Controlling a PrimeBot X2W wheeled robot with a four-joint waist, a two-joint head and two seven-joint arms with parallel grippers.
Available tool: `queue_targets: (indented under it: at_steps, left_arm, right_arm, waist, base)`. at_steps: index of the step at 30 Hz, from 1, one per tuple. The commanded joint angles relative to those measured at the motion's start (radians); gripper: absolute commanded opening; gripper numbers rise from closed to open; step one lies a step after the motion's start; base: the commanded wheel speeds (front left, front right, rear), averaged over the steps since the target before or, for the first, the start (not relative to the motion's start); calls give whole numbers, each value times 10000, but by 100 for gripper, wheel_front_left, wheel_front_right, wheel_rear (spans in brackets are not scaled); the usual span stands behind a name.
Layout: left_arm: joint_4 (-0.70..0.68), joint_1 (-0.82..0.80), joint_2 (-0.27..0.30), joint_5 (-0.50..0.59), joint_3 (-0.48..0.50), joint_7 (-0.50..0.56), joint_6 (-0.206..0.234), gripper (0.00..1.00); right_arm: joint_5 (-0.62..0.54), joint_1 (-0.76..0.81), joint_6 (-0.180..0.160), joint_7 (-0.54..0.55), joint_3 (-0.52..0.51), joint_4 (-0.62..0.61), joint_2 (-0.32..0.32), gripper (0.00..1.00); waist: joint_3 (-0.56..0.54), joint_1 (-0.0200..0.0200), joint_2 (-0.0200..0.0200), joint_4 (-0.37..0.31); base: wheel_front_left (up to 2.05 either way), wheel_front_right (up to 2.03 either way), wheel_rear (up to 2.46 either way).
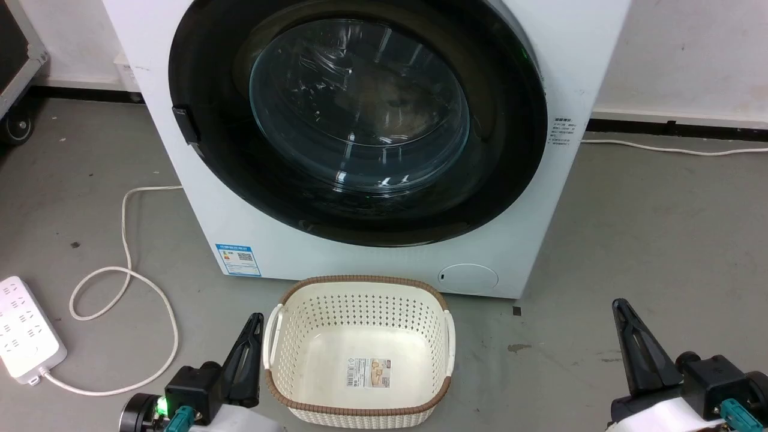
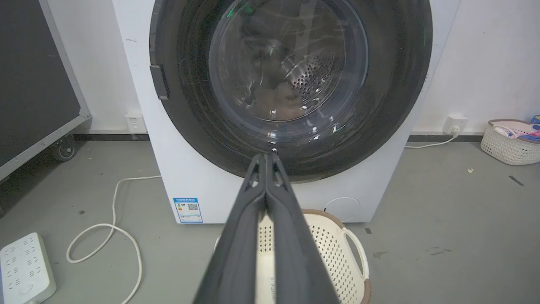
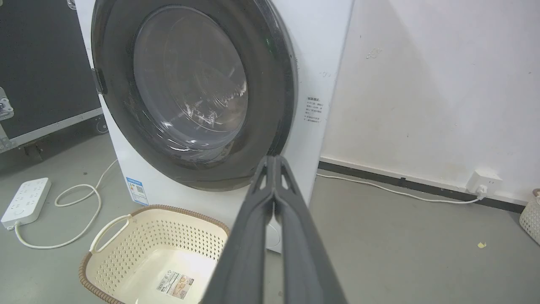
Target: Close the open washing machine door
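Note:
The white washing machine (image 1: 384, 264) stands straight ahead. Its round black-rimmed door (image 1: 360, 120) with the clear glass bowl lies flat against the front, and the steel drum shows through the glass in the left wrist view. The same door (image 2: 291, 80) sits above my left fingers, and again as door (image 3: 192, 93) at the upper left of the right wrist view. My left gripper (image 1: 257, 318) is low at the left, shut and empty, beside the basket. My right gripper (image 1: 618, 305) is low at the right, shut and empty, well away from the machine.
A cream perforated basket (image 1: 360, 300) sits on the floor right before the machine, between my arms. A white power strip (image 1: 24, 330) and its looping cable (image 1: 126, 270) lie at the left. A second basket (image 2: 508, 141) with clothes stands by the right wall.

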Motion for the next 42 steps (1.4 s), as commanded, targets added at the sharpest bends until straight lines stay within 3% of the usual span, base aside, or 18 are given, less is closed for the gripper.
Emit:
queue_targets:
  at_steps: [1, 42]
  left_arm:
    - [-79, -6, -1, 60, 33, 58, 62, 0]
    - [-575, -24, -35, 294, 166, 876, 436, 0]
  right_arm:
    - [25, -30, -1, 65, 18, -47, 6, 0]
    - [105, -130, -4, 885, 233, -232, 28, 0]
  waist:
    - [1, 0, 0, -2]
    - [16, -1, 0, -47]
  base:
    - [0, 0, 0]
    - [0, 0, 0]
